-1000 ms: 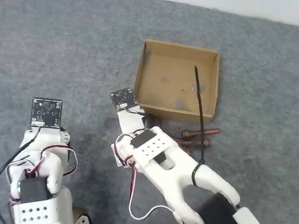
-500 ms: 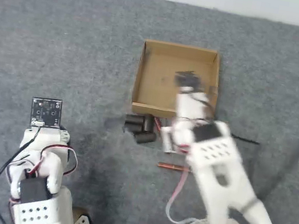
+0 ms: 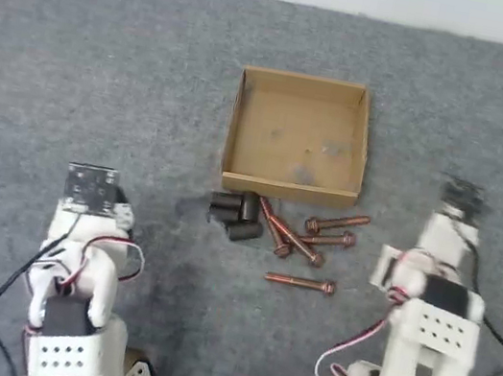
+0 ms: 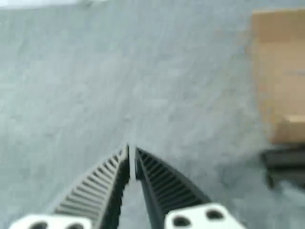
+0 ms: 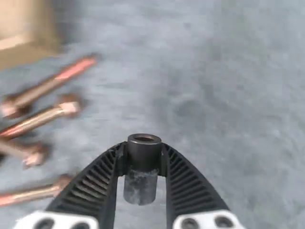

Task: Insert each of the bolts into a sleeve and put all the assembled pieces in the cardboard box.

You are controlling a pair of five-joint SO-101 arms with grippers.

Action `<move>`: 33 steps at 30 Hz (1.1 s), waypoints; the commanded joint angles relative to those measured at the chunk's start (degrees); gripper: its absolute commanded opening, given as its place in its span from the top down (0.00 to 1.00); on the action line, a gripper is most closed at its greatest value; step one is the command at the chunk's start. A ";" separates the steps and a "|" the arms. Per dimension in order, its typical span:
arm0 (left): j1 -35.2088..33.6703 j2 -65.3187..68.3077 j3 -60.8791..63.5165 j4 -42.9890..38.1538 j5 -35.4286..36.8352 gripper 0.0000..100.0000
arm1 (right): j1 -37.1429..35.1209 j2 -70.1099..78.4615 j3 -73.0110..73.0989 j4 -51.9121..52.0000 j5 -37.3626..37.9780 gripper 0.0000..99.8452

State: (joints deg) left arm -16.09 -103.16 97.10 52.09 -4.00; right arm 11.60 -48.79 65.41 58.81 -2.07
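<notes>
My right gripper (image 5: 143, 151) is shut on a black sleeve (image 5: 141, 182), held upright above the grey carpet. In the high view that gripper (image 3: 460, 198) sits right of the cardboard box (image 3: 239, 127), which has nothing in it. Several copper bolts (image 3: 313, 239) lie in front of the box, and one bolt (image 3: 300, 281) lies apart, nearer the arms. A few black sleeves (image 3: 235, 213) are clustered by the box's front left corner. My left gripper (image 4: 132, 151) is shut with nothing in it, over bare carpet left of the box (image 4: 280, 71) and sleeves (image 4: 286, 164).
The left arm (image 3: 79, 265) stands at the front left and the right arm (image 3: 428, 321) at the front right. Grey carpet (image 3: 109, 56) covers the table to a pale edge at the back. The bolts (image 5: 43, 102) lie beside the held sleeve.
The right arm swung from the sleeve cluster, past the box, out to the right with a sleeve in its gripper. The left arm shifted slightly.
</notes>
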 commanded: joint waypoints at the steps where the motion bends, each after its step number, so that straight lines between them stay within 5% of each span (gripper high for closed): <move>1: 8.97 -0.97 -1.01 -4.40 -5.98 0.98 | 7.43 -1.98 2.11 -1.10 4.84 0.99; 13: 20.40 2.55 -19.56 8.79 -7.91 0.95 | 14.55 -2.24 6.95 -4.62 9.14 0.99; 22: 26.81 33.85 -39.34 11.52 -8.00 0.95 | 14.64 -2.51 7.03 -4.70 9.23 0.99; 33: 49.85 63.21 -49.36 11.43 -8.26 0.95 | 18.51 -2.51 8.53 -9.01 9.41 0.99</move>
State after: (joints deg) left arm 25.14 -46.29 52.35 63.78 -11.47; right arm 27.87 -48.97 74.37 51.08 6.37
